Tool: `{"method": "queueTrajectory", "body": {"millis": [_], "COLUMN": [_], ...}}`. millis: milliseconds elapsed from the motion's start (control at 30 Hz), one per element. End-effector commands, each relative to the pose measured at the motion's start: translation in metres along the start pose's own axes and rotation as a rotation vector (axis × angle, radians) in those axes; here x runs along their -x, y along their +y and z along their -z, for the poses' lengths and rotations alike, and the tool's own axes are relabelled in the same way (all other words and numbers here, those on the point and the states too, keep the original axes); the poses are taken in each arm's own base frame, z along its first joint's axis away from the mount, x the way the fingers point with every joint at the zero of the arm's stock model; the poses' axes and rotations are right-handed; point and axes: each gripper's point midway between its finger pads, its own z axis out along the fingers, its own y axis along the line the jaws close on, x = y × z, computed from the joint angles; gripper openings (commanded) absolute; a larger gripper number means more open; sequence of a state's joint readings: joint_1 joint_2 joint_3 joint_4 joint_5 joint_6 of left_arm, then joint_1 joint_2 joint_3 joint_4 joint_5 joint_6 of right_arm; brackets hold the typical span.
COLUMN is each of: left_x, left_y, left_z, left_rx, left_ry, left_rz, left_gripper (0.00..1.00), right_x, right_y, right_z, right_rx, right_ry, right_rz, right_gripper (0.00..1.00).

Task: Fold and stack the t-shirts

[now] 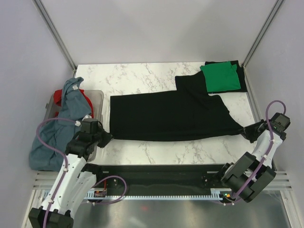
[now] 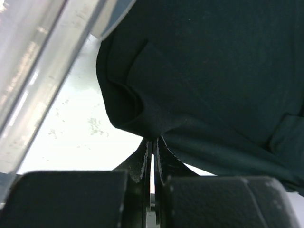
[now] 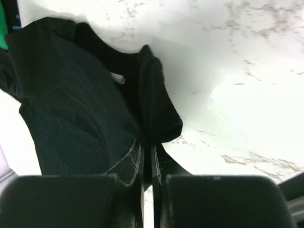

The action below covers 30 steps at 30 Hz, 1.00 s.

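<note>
Two thin pinches, one long black shirt

The black shirt (image 1: 166,116) lies spread flat just right of the bin (image 1: 97,97) and runs away from it across the table. The left gripper (image 1: 105,137) is at the shirt's near corner, right beside the bin. In the wrist view its fingers (image 2: 142,161) are pressed narrow on a small nip of hem. The right gripper (image 1: 247,130) is at the end far from the bin, its fingers (image 3: 135,161) likewise closed on a bunched fold of cloth.

Both holds look shallow, so a quick lift or uneven pull could let the cloth slide out. If the arms move out of step, the fold is likely to go skewed. The shirt's far edge touches the green shirt (image 1: 219,77), well away from the bin, and dragging could shift that stack. The grey-blue shirt (image 1: 71,102) droops over the bin close to the left arm and might snag.

A small pale tag (image 3: 118,78) shows at the neck, too blurred to read; no other writing is visible
</note>
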<state>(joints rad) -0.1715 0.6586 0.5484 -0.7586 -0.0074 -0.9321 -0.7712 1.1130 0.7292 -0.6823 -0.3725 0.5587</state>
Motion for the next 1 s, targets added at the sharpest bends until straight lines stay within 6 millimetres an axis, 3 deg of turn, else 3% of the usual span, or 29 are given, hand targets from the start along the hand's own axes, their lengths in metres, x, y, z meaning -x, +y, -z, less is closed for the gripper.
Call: {"method": "queueTrajectory", "body": {"millis": [0, 100, 133, 167, 200, 233, 300, 367, 433, 467, 500, 533, 567, 633, 667, 733, 767, 833, 867, 933, 967], "left_x": [-0.009, -0.016, -0.017, -0.014, -0.011, -0.008, 0.006, 0.021, 0.032, 0.046, 0.05, 0.055, 0.059, 0.061, 0.058, 0.057, 0.056, 0.058, 0.058, 0.058, 0.057], "left_y": [0.0, -0.005, -0.008, -0.014, -0.017, -0.019, -0.027, -0.037, -0.041, -0.044, -0.043, -0.043, -0.044, -0.046, -0.042, -0.043, -0.044, -0.048, -0.048, -0.052, -0.053], "left_z": [0.005, 0.014, 0.02, 0.027, 0.032, 0.036, 0.049, 0.057, 0.061, 0.067, 0.063, 0.063, 0.063, 0.058, 0.054, 0.049, 0.049, 0.049, 0.047, 0.047, 0.047], "left_rx": [-0.015, -0.067, -0.092, -0.121, -0.132, -0.137, -0.147, -0.159, -0.149, -0.14, -0.11, -0.096, -0.089, -0.085, -0.078, -0.092, -0.105, -0.131, -0.134, -0.152, -0.162], "left_ry": [0.031, 0.055, 0.051, 0.044, 0.033, 0.02, -0.028, -0.076, -0.11, -0.162, -0.161, -0.174, -0.186, -0.181, -0.172, -0.177, -0.173, -0.191, -0.198, -0.202, -0.197], "left_rz": [0.074, 0.092, 0.092, 0.089, 0.084, 0.076, 0.036, -0.03, -0.092, -0.155, -0.18, -0.224, -0.243, -0.288, -0.302, -0.313, -0.32, -0.332, -0.328, -0.33, -0.333], "left_gripper": [0.02, 0.11, 0.26, 0.37, 0.47, 0.72, 0.88, 0.94, 0.98, 0.98, 0.98, 0.98, 0.98, 0.97, 0.97, 0.96, 0.96, 0.95, 0.95, 0.95, 0.95], "right_x": [0.025, 0.025, 0.024, 0.024, 0.025, 0.025, 0.025, 0.022, 0.026, 0.017, 0.024, 0.032, 0.017, 0.004, -0.008, -0.02, -0.031, -0.045, -0.046, -0.059, -0.06], "right_y": [-0.012, -0.015, -0.016, -0.014, -0.01, -0.008, -0.003, 0.015, 0.047, 0.067, 0.091, 0.101, 0.144, 0.179, 0.215, 0.239, 0.267, 0.29, 0.31, 0.333, 0.352], "right_z": [0.013, 0.021, 0.024, 0.026, 0.031, 0.032, 0.037, 0.04, 0.049, 0.05, 0.062, 0.065, 0.072, 0.071, 0.066, 0.052, 0.036, 0.017, -0.004, -0.027, -0.05], "right_rx": [-0.067, -0.07, -0.07, -0.066, -0.049, -0.039, -0.014, 0.087, 0.225, 0.266, 0.303, 0.262, 0.318, 0.318, 0.313, 0.265, 0.257, 0.252, 0.244, 0.254, 0.252], "right_ry": [-0.127, -0.148, -0.153, -0.159, -0.174, -0.178, -0.198, -0.201, -0.234, -0.222, -0.262, -0.321, -0.286, -0.262, -0.251, -0.236, -0.205, -0.169, -0.16, -0.143, -0.138], "right_rz": [-0.001, -0.031, -0.035, -0.037, -0.027, -0.027, -0.026, -0.022, 0.046, 0.096, 0.15, 0.184, 0.296, 0.399, 0.506, 0.605, 0.663, 0.737, 0.757, 0.828, 0.851], "right_gripper": [0.09, 0.13, 0.21, 0.37, 0.9, 0.98, 0.98, 0.98, 0.98, 0.98, 0.98, 0.98, 0.98, 0.98, 0.98, 0.98, 0.98, 0.98, 0.98, 0.98, 0.98]}}
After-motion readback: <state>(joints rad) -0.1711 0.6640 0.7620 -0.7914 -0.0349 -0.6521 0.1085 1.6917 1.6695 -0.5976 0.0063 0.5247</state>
